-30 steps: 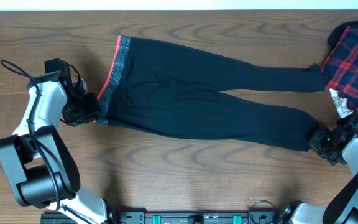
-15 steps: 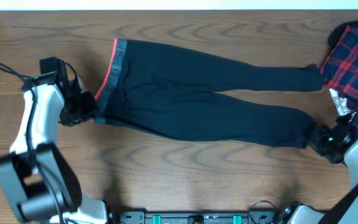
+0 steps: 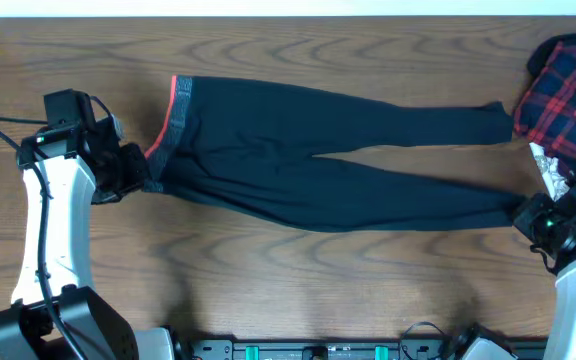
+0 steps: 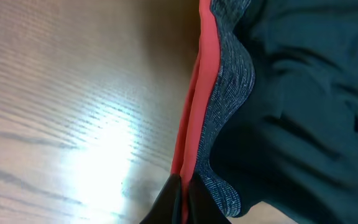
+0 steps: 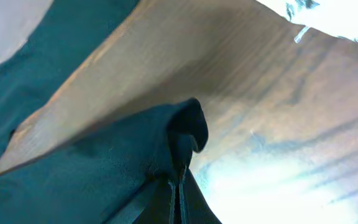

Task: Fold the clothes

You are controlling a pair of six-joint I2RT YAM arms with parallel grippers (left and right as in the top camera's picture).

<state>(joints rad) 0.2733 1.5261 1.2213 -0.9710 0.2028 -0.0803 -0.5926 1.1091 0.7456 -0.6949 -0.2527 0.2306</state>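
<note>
Trousers (image 3: 308,160) lie stretched along counter (image 3: 268,290), left gripper (image 3: 148,176) jaws pinching waistband (image 3: 174,122), right gripper (image 3: 528,216) jaws pinching cuff (image 3: 506,207), seemingly to flatten them.

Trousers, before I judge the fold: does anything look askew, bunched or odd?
The trousers lie stretched, not quite flat: the waistband buckles where the left end effector pinches its corner, the lower cuff puckers in the right end effector, and the upper leg angles away, its end by the plaid garment.
</note>
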